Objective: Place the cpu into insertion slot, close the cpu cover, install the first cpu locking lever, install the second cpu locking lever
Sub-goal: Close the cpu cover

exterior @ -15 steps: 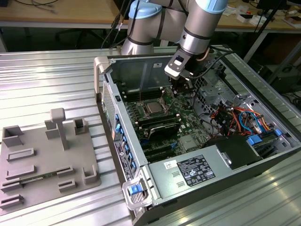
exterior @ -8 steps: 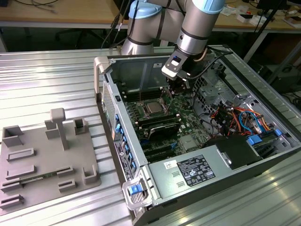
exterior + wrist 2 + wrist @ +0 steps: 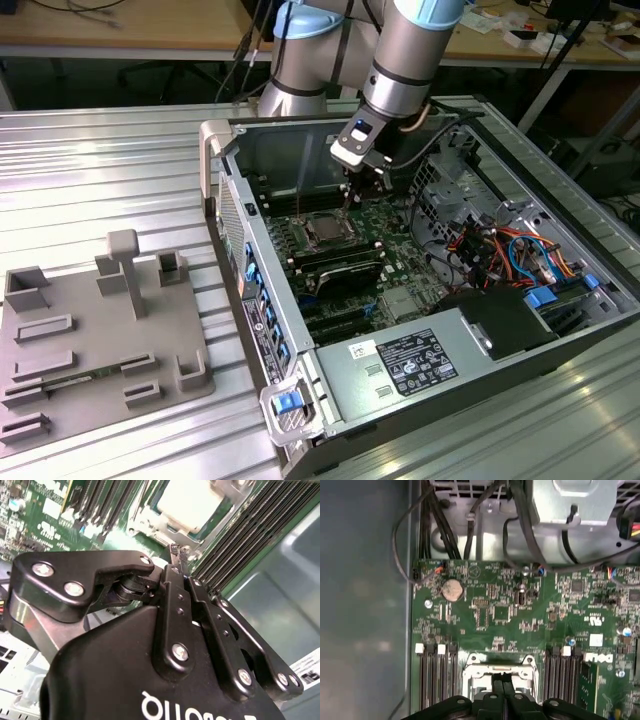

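The cpu [image 3: 325,232] lies flat in the insertion slot [image 3: 309,243] on the green board inside the open computer case. The silvery cpu cover [image 3: 146,524] lies down around the cpu's pale metal top [image 3: 192,502]. My gripper [image 3: 352,198] hangs just behind the slot in the exterior view, its black fingers pressed together with nothing visible between them. In the first wrist view the fingertips [image 3: 499,682] sit over the cover's frame [image 3: 470,666]. In the second wrist view the gripper [image 3: 176,550] tip is close to the frame's edge. I cannot make out the locking levers.
Long black memory slots [image 3: 434,680] flank the socket on both sides. Cable bundles [image 3: 500,250] and a drive cage fill the case's side at the exterior view's right. A labelled power supply [image 3: 400,365] sits at the front. A grey fixture plate [image 3: 90,340] lies on the table at the exterior view's left.
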Controlling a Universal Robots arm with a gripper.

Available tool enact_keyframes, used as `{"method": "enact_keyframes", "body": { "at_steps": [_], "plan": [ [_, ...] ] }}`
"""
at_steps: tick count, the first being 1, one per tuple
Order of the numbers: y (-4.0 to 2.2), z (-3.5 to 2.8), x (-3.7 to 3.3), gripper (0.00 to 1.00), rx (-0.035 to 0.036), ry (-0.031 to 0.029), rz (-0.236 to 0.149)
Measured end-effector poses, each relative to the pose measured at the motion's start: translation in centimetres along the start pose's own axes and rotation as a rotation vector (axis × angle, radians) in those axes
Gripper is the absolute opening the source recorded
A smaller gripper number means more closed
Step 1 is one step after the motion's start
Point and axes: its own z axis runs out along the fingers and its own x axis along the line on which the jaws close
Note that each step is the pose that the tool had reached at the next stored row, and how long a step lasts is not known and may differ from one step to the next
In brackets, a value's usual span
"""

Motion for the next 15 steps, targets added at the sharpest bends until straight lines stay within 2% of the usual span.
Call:
{"method": "enact_keyframes", "body": {
  "at_steps": [6,9,15],
  "plan": [
    [-1.29,0.34,0.08,0.11,0.0008,-0.0001,0.0],
    [-2.91,0.71,0.15,0.11,0.0009,-0.0002,-0.001],
    [-5.39,1.25,0.28,0.11,0.0009,0.0,-0.001]
  ]
}}
